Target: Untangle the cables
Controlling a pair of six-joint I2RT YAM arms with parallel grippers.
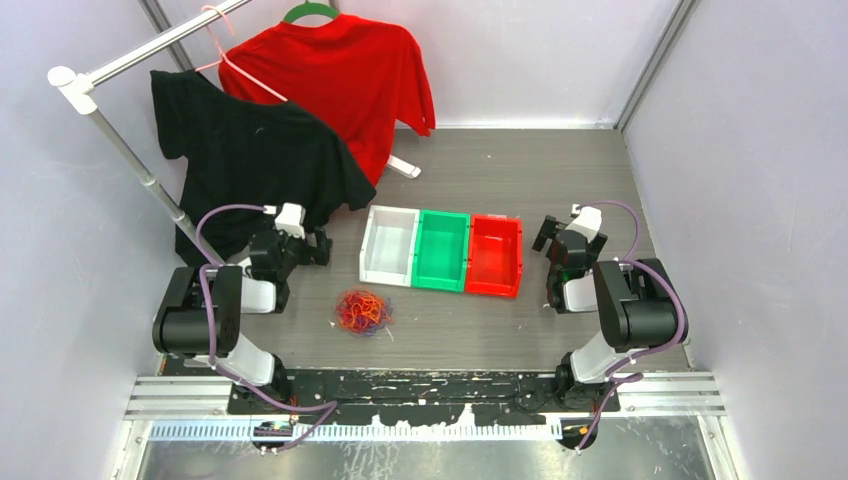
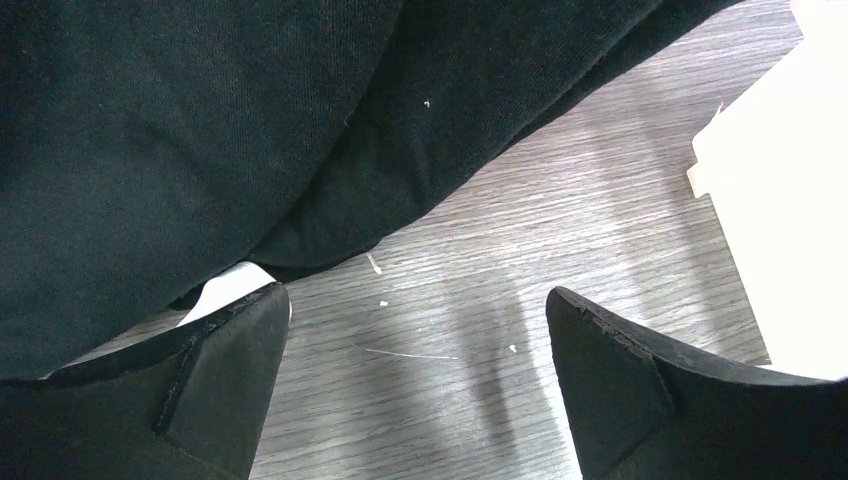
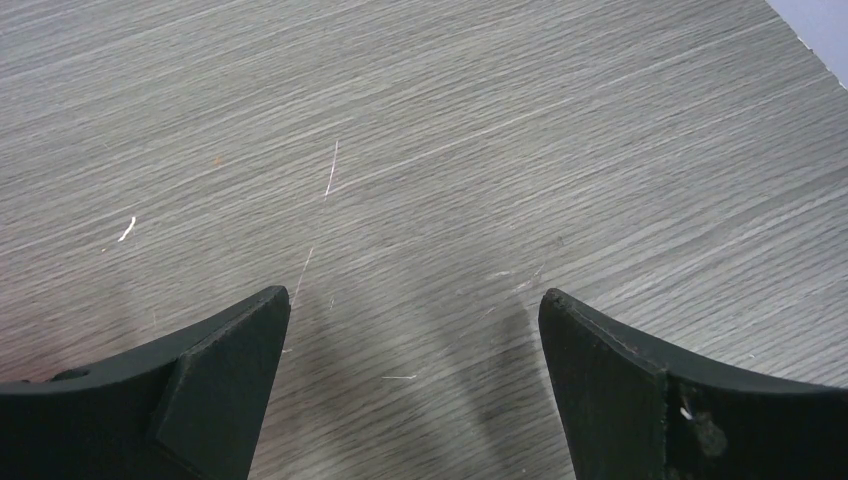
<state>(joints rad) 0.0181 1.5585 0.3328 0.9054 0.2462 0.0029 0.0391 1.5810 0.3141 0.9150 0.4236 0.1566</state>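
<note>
Cables (image 1: 363,311) lie in one orange, red and blue-purple tangle on the grey table (image 1: 480,170), near the white bin (image 1: 392,240), between the two arms. The left gripper (image 2: 415,300) and right gripper (image 3: 413,297) both stand wide open, holding nothing, apart from the tangle.

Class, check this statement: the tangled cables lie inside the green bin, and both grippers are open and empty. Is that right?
One detail is wrong. The top view shows the cables lying on the table, outside the green bin and nearer the arms. The left gripper and right gripper are indeed open and empty.
</note>
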